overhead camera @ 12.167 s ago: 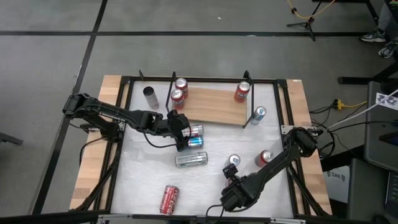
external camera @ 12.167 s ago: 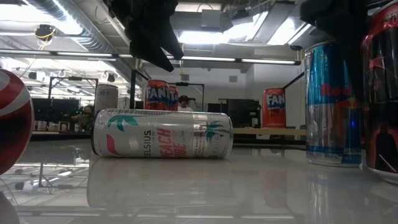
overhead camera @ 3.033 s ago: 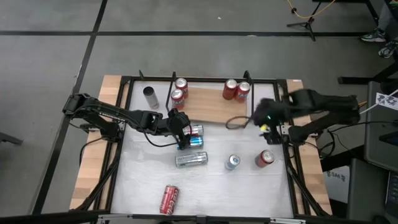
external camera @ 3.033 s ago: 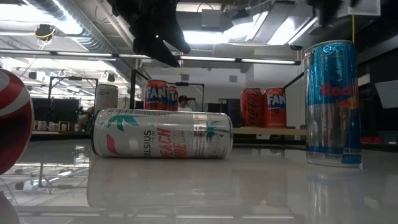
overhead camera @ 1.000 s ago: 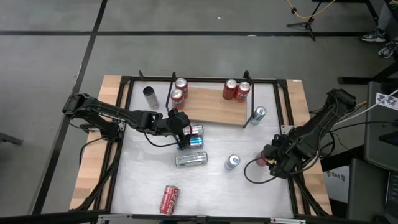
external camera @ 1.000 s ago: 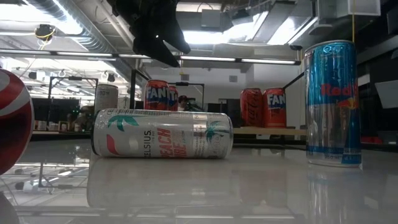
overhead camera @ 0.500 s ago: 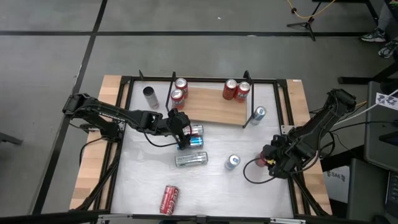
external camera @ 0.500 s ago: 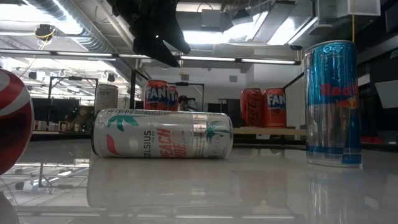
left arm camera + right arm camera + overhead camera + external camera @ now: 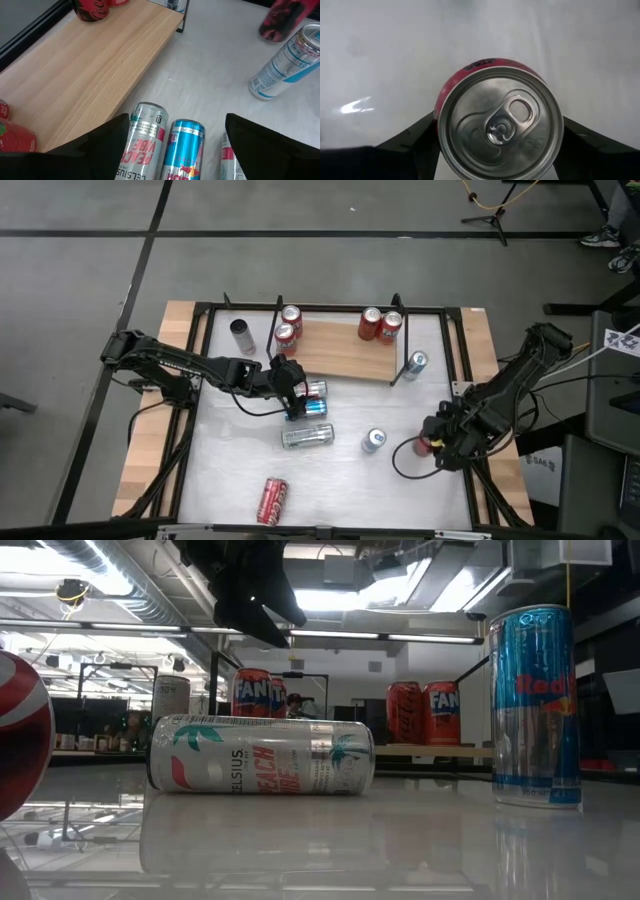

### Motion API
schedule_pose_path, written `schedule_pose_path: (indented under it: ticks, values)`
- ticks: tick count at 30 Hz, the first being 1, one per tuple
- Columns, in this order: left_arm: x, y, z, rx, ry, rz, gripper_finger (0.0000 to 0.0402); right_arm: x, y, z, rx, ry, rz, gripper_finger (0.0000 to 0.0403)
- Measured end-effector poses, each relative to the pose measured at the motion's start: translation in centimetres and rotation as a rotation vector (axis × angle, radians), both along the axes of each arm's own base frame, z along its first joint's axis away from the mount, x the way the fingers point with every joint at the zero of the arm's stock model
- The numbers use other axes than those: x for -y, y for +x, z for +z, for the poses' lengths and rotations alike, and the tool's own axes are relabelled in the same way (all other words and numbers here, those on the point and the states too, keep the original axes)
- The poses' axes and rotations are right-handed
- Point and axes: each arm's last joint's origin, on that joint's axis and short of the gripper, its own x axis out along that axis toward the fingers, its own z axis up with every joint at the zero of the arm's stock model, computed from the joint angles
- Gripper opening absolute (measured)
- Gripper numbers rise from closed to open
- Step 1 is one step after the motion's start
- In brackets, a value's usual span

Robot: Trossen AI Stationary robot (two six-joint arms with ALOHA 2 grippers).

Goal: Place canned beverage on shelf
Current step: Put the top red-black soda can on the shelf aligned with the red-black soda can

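Note:
The shelf [image 9: 335, 352], a light wooden board, lies at the table's far middle. Two orange cans [image 9: 287, 325] stand at its left end and a red can and an orange can at its right. My right gripper [image 9: 432, 442] is at the table's right, shut on an upright red can [image 9: 500, 122]. My left gripper [image 9: 297, 395] is open and hovers over two lying cans [image 9: 165, 145] just in front of the shelf. It touches nothing. My right gripper comes at the red can from above, pointing down, with one finger [image 9: 422, 137] on each side of the can's wall [image 9: 490, 65] just under the rim. The can's top hides the places of contact. The can is upright; I cannot tell whether its base is on the table.
A white can [image 9: 307, 436] lies on its side mid-table, and a blue can [image 9: 373, 440] stands beside it. Another blue can [image 9: 415, 362] stands off the shelf's right end and a grey can [image 9: 242, 333] off its left. A red can [image 9: 272, 498] lies near the front edge.
My right gripper has moved toward the table's far right, to the red can. A red can has been put on the shelf's right end; my left gripper and the other cans have not moved.

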Motion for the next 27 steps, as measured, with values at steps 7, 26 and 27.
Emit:
schedule_pose_path:
  ticks: [7,26,27]
  values:
    - [0.0,0.0,0.0,0.007,-0.019,0.016,0.0323,-1.0,0.8,4.1,0.089,0.098,0.062,0.0280]
    - [0.0,0.0,0.0,0.007,-0.019,0.015,0.0323,2.5,1.8,17.9,0.522,-0.075,0.058,0.0283]
    - [0.0,0.0,0.0,0.008,-0.019,0.015,0.0323,3.0,2.3,18.3,0.528,-0.100,0.061,0.0283]
